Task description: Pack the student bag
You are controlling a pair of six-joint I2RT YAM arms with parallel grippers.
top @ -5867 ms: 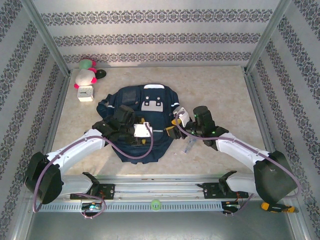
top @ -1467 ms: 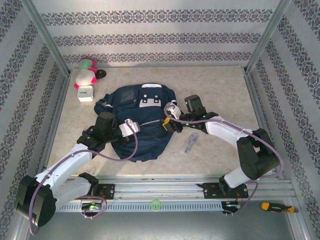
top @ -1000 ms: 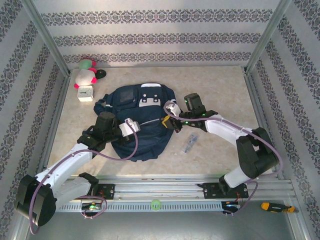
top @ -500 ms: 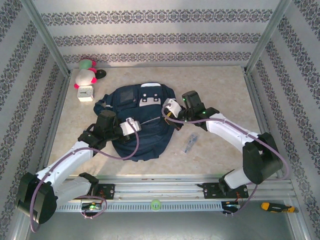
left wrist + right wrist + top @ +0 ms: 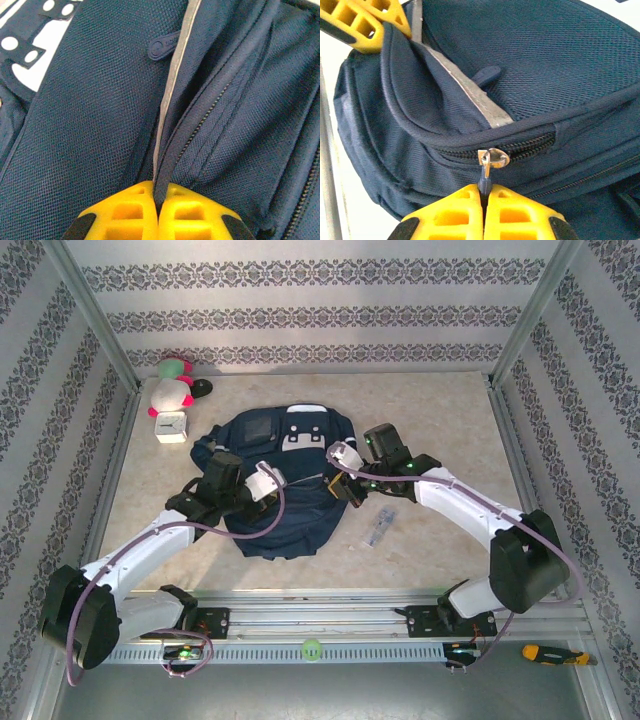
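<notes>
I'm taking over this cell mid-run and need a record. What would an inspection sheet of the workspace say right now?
Surface: beige marbled table, no spills seen.
Job's things: student bag lying mid-table, front up.
Clutter: plush toy and small white cube at far left; small grey item right of the bag; orange-handled tool by the front rail.
Grippers: left gripper shut on a bag seam edge; right gripper shut on the zip pull.
Cables: purple cable along each arm, the left one draped across the bag.
Surroundings: patterned walls, metal frame posts.
</notes>
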